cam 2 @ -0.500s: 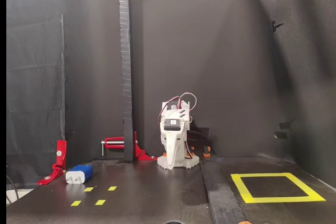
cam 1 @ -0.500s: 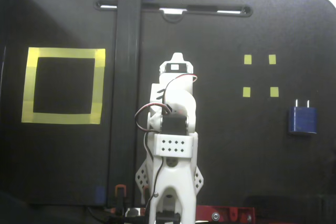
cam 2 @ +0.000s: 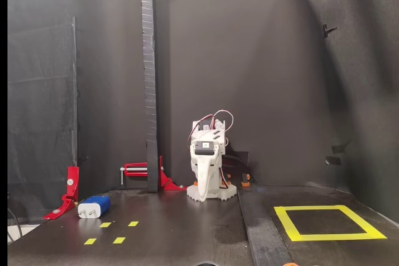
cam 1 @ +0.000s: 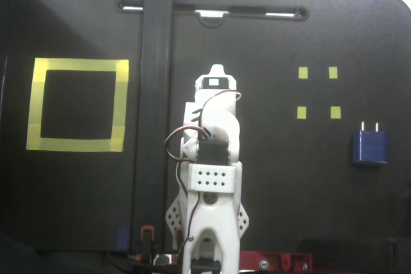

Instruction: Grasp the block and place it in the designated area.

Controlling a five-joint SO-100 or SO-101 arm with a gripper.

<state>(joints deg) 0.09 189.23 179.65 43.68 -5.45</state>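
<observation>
Black desk in a dark-curtained booth, arm folded at its base with the fingers pointing down; cannot tell if they are wide or narrow. The block lies untouched far right in the top-down fixed view, just beside 4 small yellow tape squares. The designated area is empty on the far left, so grasp, carry and place are all left.

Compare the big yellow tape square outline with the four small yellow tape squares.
The big yellow tape square outline is one hollow frame with black inside; the four small yellow tape squares are solid, separate patches. In the top-down fixed view the outline lies left of the arm, the patches right. Both are flat yellow tape.
</observation>
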